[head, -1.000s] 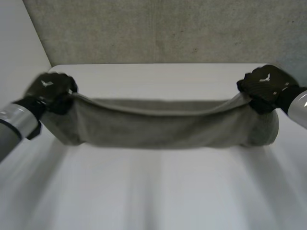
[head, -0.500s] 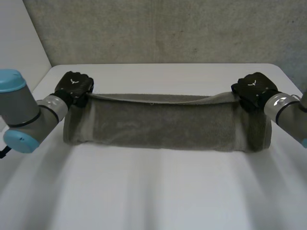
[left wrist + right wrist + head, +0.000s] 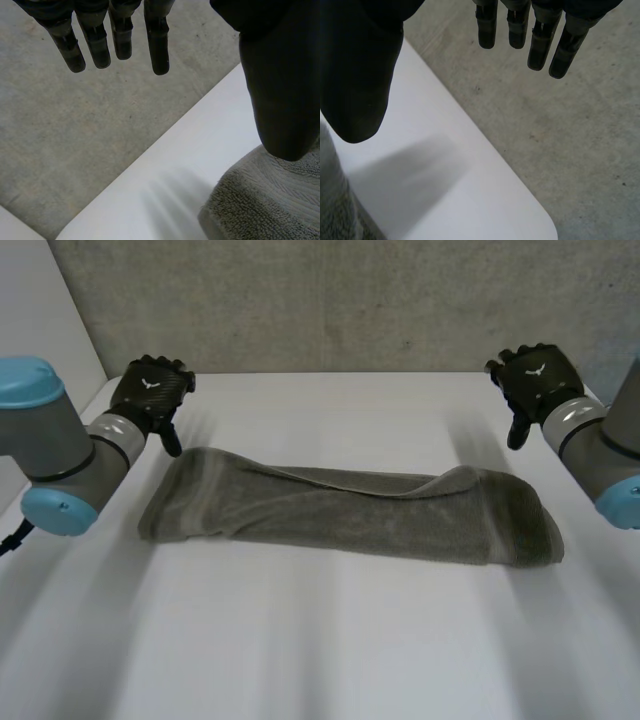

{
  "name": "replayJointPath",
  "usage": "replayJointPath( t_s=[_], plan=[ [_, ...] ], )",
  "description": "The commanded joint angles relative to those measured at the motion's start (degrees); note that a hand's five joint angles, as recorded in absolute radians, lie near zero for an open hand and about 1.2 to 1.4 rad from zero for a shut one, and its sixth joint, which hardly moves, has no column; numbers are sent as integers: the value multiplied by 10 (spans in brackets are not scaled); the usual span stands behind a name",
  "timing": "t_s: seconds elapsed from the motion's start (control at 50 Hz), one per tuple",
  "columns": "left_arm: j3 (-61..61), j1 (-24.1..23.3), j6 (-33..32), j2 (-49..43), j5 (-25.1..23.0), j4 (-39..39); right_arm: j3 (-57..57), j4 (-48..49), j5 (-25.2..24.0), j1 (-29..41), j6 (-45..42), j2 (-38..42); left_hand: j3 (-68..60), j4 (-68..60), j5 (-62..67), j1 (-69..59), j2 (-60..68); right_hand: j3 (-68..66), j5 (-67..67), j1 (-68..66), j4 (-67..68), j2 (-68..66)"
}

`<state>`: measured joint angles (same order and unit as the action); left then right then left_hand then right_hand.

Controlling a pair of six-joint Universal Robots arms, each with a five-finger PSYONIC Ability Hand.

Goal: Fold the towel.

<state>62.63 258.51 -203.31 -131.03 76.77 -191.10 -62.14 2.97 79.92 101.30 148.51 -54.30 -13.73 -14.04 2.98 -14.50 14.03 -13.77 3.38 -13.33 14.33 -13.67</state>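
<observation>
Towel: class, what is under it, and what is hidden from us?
The towel lies on the white table, which shows all around it. Its top layer covers most of the lower layer, and the table beneath is hidden.

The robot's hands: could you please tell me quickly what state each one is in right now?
Left hand: open, fingers straight, holding nothing.
Right hand: open, fingers straight, holding nothing.
</observation>
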Motion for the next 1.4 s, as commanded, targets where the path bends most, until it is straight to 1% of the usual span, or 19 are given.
replayJointPath(
  t_s=[0.02,0.14,0.2,0.24,0.26,0.3,0.4,0.54,0.64,0.7,0.74,0.76,0.82,1.14,1.16,1.18,1.2,1.24,1.4],
  plan=[
    [85,10,-4,54,-7,15,-97,-38,-18,-6,9,-95,20,23,-13,28,-23,38,-34,33,-43,37],
    [152,10,-9,69,-12,13,-159,-47,-22,-6,-6,-111,12,15,-4,19,-15,38,-34,33,-43,37],
    [184,10,-30,70,-12,12,-192,-53,-21,-6,-17,-112,0,3,8,8,-3,-10,14,-15,5,-11],
    [210,10,-66,70,-13,13,-220,-59,-21,-8,-22,-114,-4,0,11,4,1,-57,61,-62,52,-58],
    [210,10,-67,70,-13,13,-221,-59,-21,-8,-22,-114,-4,0,11,4,1,-57,61,-62,52,-58],
    [234,11,-102,70,-13,12,-249,-68,-21,-20,-23,-120,-12,-9,19,-4,9,-67,71,-72,62,-68],
    [258,12,-130,68,-11,6,-284,-77,-27,-36,-23,-128,-29,-26,36,-21,26,-94,98,-99,89,-95],
    [261,16,-133,62,-9,-6,-310,-73,-42,-41,-23,-121,-36,-32,43,-28,32,-101,105,-106,95,-102],
    [261,16,-133,60,-8,-9,-330,-49,-48,-41,-23,-113,-118,-115,125,-110,115,-133,137,-137,127,-134],
    [261,16,-133,59,-8,-9,-334,-33,-48,-41,-23,-112,-130,-127,137,-122,127,-157,160,-161,151,-158],
    [258,16,-133,56,-8,-11,-339,-1,-46,-41,-23,-109,-235,-232,243,-227,232,-218,222,-223,213,-219],
    [258,16,-133,56,-8,-11,-339,-1,-46,-41,-23,-109,-236,-233,243,-228,233,-219,223,-223,213,-220],
    [259,16,-133,55,-7,-13,-339,24,-42,-40,-24,-98,-392,-388,399,-384,389,-268,271,-272,262,-269],
    [265,30,-126,72,-6,-12,-341,27,-41,-51,-25,-71,-417,-414,425,-410,414,-220,224,-225,215,-221],
    [265,30,-125,74,-6,-12,-341,30,-42,-51,-25,-70,-432,-429,440,-425,429,-240,244,-245,235,-241],
    [266,30,-125,75,-6,-12,-340,35,-41,-51,-26,-68,-444,-441,452,-436,441,-319,323,-323,313,-320],
    [266,30,-125,75,-6,-12,-340,35,-41,-51,-26,-68,-444,-441,452,-437,441,-320,324,-324,314,-321],
    [267,30,-125,78,-6,-9,-338,47,-39,-53,-31,-67,-484,-481,492,-477,481,-661,665,-665,655,-662],
    [294,34,-125,103,-8,-5,-335,54,-33,-115,-37,-110,-518,-515,526,-511,515,-662,666,-667,657,-663]
  ],
)
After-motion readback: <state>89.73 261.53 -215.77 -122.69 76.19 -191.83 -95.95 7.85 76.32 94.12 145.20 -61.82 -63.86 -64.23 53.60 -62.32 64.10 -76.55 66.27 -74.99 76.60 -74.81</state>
